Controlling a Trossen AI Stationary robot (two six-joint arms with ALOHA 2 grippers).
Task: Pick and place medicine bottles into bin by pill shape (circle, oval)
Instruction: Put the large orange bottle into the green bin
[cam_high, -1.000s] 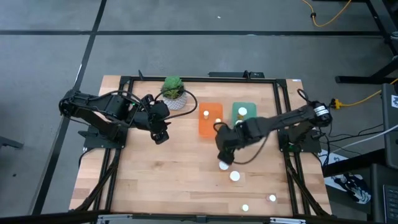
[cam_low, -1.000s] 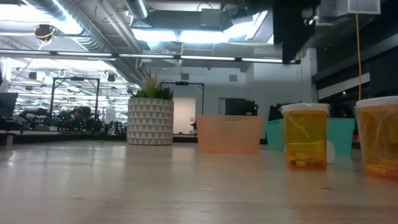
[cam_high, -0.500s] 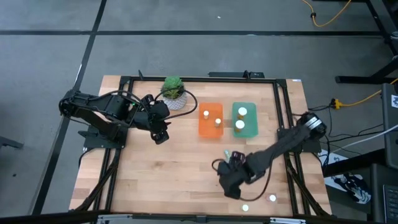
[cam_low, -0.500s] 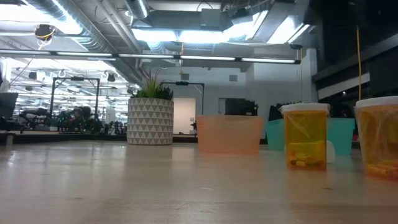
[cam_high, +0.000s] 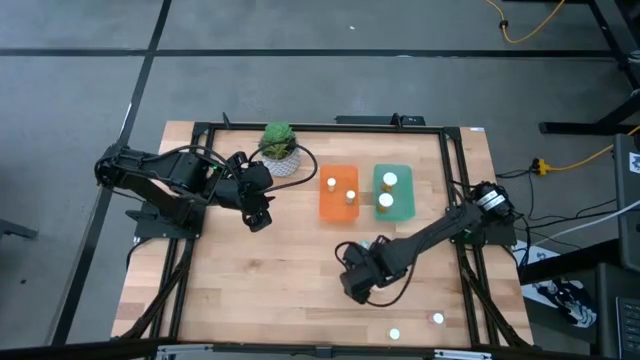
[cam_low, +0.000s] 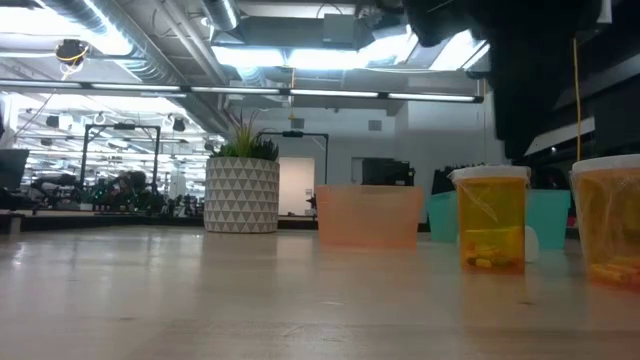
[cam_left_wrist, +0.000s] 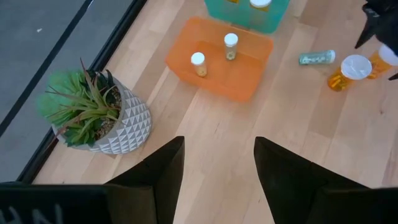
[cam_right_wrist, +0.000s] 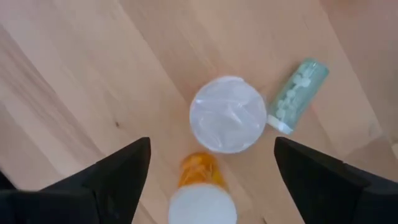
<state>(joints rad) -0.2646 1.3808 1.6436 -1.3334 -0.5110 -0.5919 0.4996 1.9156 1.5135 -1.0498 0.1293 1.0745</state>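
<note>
My right gripper (cam_right_wrist: 213, 149) hangs open, pointing down over two standing medicine bottles. One has a wide white cap (cam_right_wrist: 227, 122). The other is amber with a narrower cap (cam_right_wrist: 202, 190). A finger stands on either side of them and touches neither. In the high view this gripper (cam_high: 353, 284) hides both. A green-tinted bottle (cam_right_wrist: 295, 93) lies on its side beside them. The orange bin (cam_high: 338, 205) and the green bin (cam_high: 400, 210) each hold two bottles. My left gripper (cam_high: 258, 215) waits open at the table's left, holding nothing.
A potted plant (cam_high: 280, 148) stands at the far edge, left of the bins. Two more bottles (cam_high: 394, 334) (cam_high: 437, 319) stand near the front edge at the right. In the low view, two amber bottles (cam_low: 490, 220) (cam_low: 608, 222) stand before the bins.
My right gripper has moved from beside the bins toward the table's near edge and has sunk. It now stands over the two bottles that showed uncovered on the table before. Its fingers have stayed open. No bottle has moved.
</note>
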